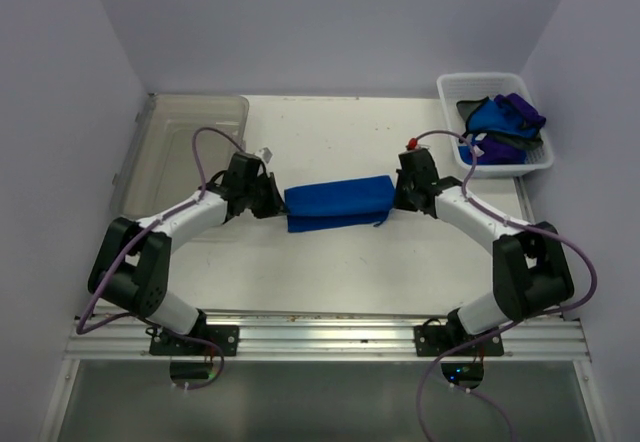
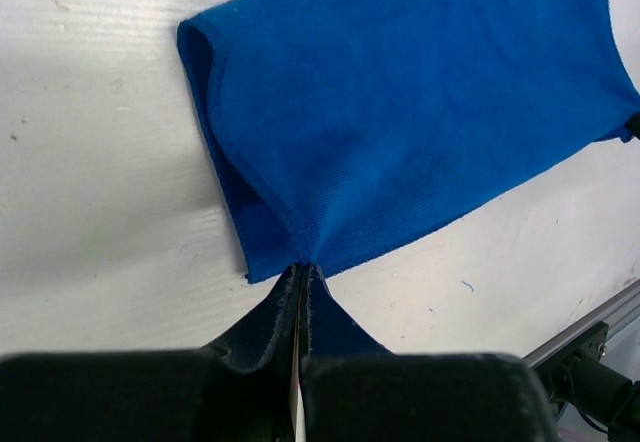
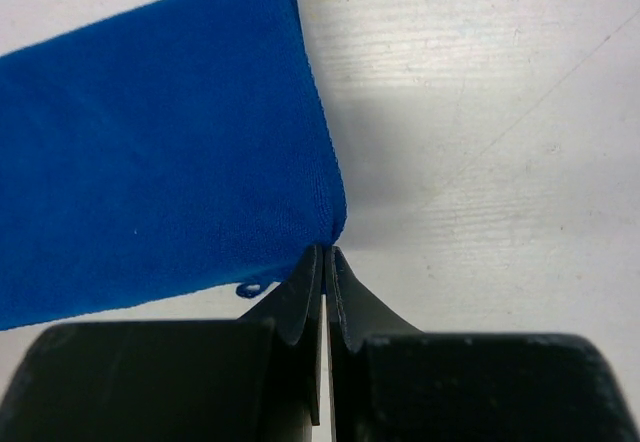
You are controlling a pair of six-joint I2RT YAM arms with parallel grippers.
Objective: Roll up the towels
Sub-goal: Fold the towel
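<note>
Blue towel (image 1: pixel 338 204) lies folded on the tabletop (image 1: pixel 330 132), long axis running left to right; left hand (image 1: pixel 279 201) and right hand (image 1: pixel 397 195) each clamp one end.

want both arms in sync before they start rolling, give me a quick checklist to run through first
1. The left gripper is shut on the blue towel at its left end: ok.
2. The right gripper is shut on the towel's right corner: ok, though it bites little cloth.
3. Towel folded and lying flat on the table: not yet, both grippers hold the top layer's near edge up.
4. Towel apart from the basket and the clear bin: ok.
5. Folded layers lined up underneath: cannot tell.
</note>
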